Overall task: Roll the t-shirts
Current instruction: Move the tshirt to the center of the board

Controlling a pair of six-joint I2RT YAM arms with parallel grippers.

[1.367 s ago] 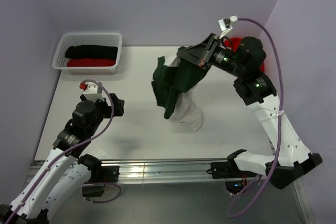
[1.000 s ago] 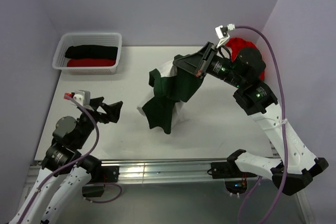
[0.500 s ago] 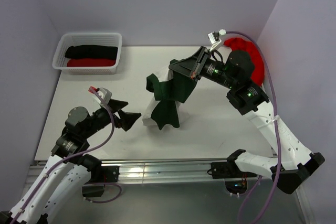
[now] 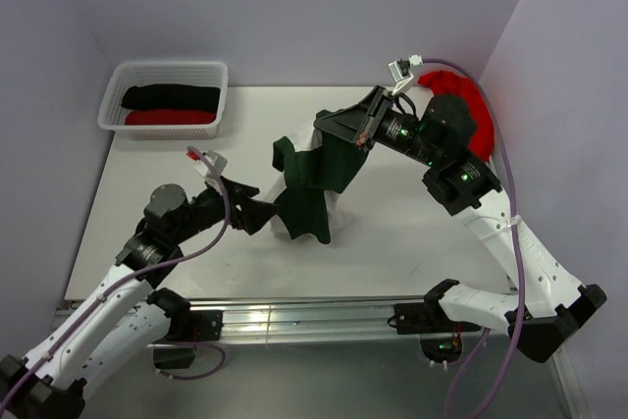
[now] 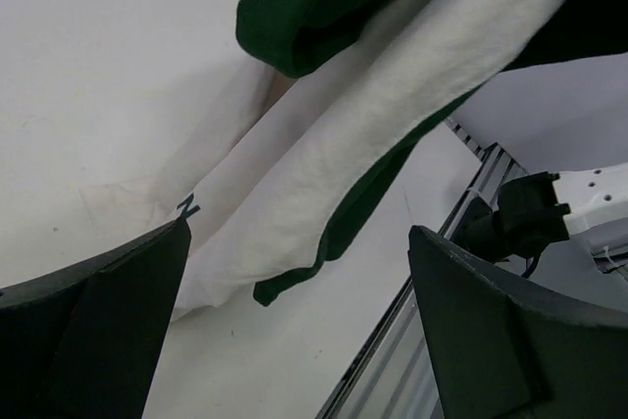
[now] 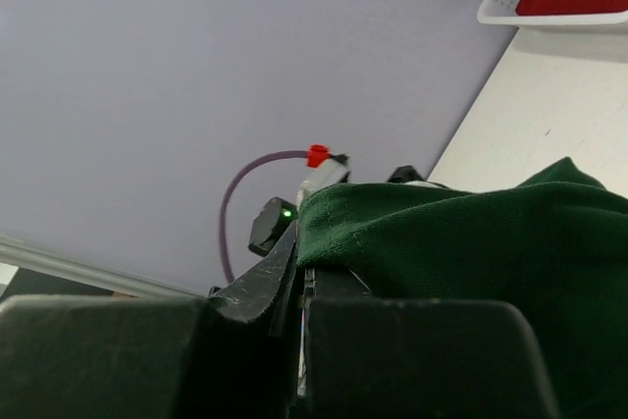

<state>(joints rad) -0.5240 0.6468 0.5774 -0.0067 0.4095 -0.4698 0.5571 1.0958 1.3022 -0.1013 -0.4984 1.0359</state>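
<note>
Green-sleeved white cotton t-shirt hangs bunched over the middle of the white table, pinched at its upper edge by the fully closed right gripper, its lower end reaching the surface. The left gripper, spread wide and holding nothing, sits just beside that trailing end. This looks like the spreading-out step ahead of rolling. The next move likely calls for the left gripper to close on a lower corner so both arms can lay the shirt flat. At the far left, a white plastic lattice basket holds a rolled black t-shirt and a rolled red t-shirt.
</note>
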